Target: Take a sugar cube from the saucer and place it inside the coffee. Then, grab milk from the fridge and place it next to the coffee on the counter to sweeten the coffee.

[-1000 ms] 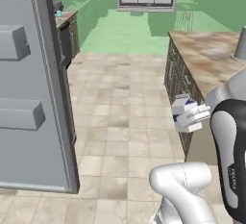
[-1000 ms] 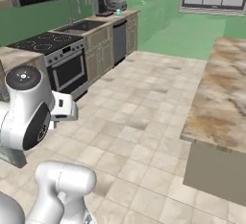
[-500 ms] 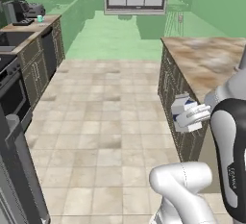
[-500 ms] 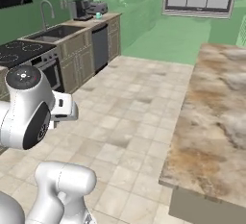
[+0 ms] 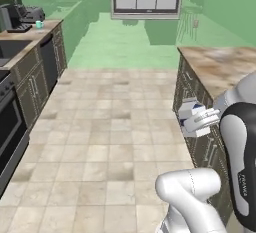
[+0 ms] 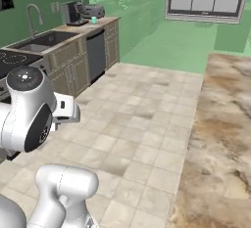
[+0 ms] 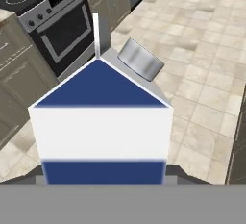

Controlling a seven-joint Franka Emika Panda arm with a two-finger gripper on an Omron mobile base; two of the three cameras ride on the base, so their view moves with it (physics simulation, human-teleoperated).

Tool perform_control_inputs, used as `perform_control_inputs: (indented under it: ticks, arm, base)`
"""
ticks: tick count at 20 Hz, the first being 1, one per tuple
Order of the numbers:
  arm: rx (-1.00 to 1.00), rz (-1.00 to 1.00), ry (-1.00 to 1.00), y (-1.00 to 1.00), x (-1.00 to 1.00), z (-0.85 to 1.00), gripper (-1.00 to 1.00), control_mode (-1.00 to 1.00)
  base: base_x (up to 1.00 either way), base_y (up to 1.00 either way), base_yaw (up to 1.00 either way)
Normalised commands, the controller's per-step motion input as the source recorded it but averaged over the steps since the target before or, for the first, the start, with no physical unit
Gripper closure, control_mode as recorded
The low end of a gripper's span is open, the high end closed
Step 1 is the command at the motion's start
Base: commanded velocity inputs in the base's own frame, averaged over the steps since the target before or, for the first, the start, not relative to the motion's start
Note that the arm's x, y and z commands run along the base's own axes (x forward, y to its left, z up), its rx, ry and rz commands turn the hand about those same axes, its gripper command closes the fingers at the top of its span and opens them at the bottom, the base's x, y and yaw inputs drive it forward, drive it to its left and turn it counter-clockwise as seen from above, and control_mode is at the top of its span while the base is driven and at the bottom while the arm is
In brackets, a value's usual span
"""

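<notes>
My gripper is shut on the milk, a white carton with a dark blue band, held above the floor beside the island cabinets. In the hand view the milk stands upright and close, with its grey cap at the top right. The coffee, a small teal mug, stands far off on the counter at the left wall; from the right base it is the coffee on the counter. The sugar cube, the saucer and the fridge are out of view.
A dark coffee machine stands beside the mug. A sink, a dishwasher and a stove with oven line the left wall. A marbled island runs along the right. Open tiled floor lies between them.
The whole scene has come nearer in both base views, so the base has driven forward: the fridge has left the left base view. The carton stays in the gripper.
</notes>
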Motion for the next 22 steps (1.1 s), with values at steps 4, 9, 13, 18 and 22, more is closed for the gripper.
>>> perform_control_inputs:
  ticks: [4,9,13,18,22]
  arm:
    - [0.0,0.0,0.0,0.0,0.0,0.0,1.0,1.0]
    - [0.0,0.0,0.0,0.0,0.0,0.0,1.0,1.0]
    - [0.0,0.0,0.0,0.0,0.0,0.0,1.0,1.0]
    - [0.0,0.0,0.0,0.0,0.0,0.0,1.0,1.0]
    - [0.0,0.0,0.0,0.0,0.0,0.0,1.0,1.0]
  base:
    - [1.0,0.35,0.0]
    - [1.0,0.32,0.0]
    - [1.0,0.3,0.0]
    - [1.0,0.17,0.0]
    - [1.0,0.06,0.01]
